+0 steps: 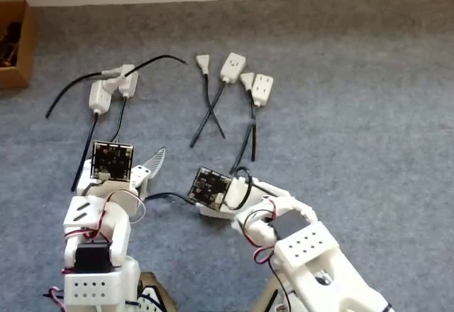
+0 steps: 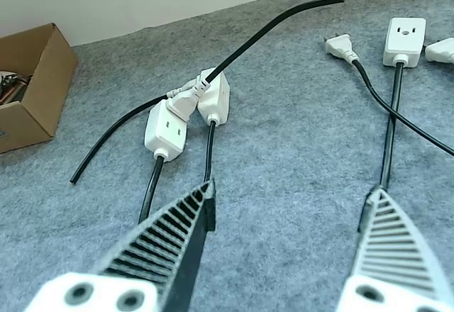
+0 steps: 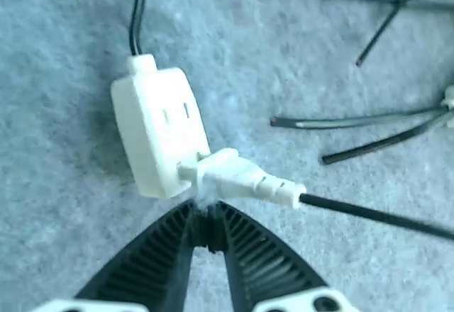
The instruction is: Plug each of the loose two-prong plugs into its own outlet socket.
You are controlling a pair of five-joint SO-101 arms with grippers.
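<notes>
Clenched, my black ribbed right fingers (image 3: 170, 255) hold a white plastic plug (image 3: 237, 176) (likely light, slick; pinch its sides).

Overhead and low left-wrist cameras share socket pair (image 1: 100, 98).

No text, number, brand or sign could be read. The faces of the outlet sockets (image 2: 166, 126) and the plugs (image 2: 339, 42) were seen as plain white. The fine marks on the circuit boards (image 1: 112, 159) and on the side of the cardboard box (image 2: 35, 85) were too small to be made out.
</notes>
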